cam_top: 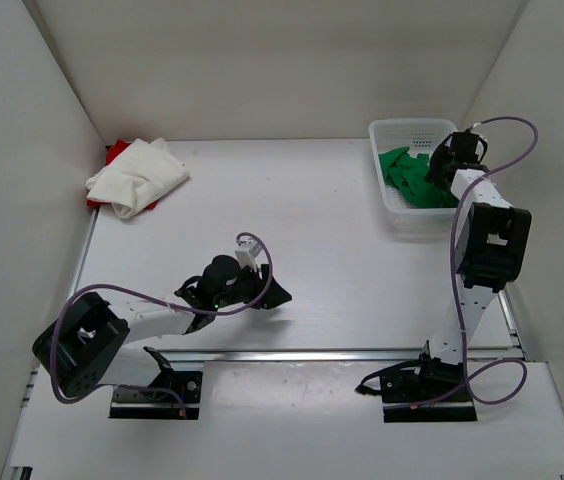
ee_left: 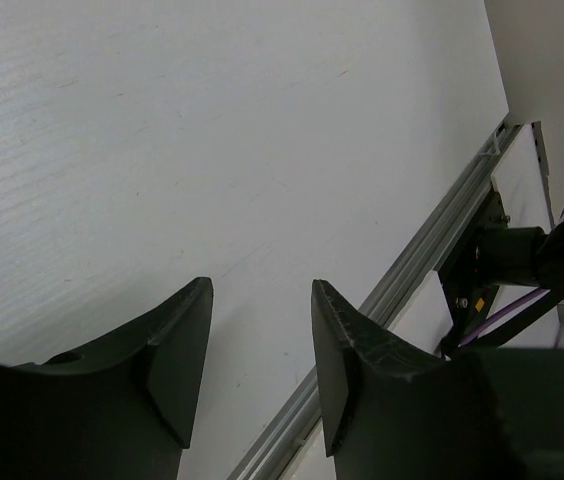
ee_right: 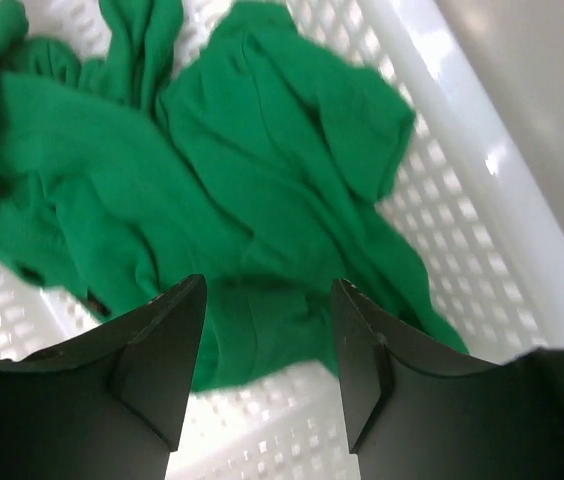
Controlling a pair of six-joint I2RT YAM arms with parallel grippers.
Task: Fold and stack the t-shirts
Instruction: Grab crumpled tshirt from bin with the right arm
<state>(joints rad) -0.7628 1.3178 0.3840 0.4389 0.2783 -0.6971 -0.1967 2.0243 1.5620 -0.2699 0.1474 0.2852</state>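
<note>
Left wrist view shows the left gripper (ee_left: 260,300) low over the table (ee_left: 212,120), jaws apart and empty. Farther out, a shallow close by the right gripper (ee_right: 267,290) could pinch one loose fold of the green t-shirt (ee_right: 262,150) or snag the basket (ee_right: 482,170) mesh under it; its jaws stand wide, clasping nothing. Farthest left, the off-white t-shirt (cam_top: 140,175) lies heaped on the red t-shirt (cam_top: 112,155).

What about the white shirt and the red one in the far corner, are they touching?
Touching. The top view shows the white shirt lying in a heap on the red shirt, whose edges peek out from under it.
</note>
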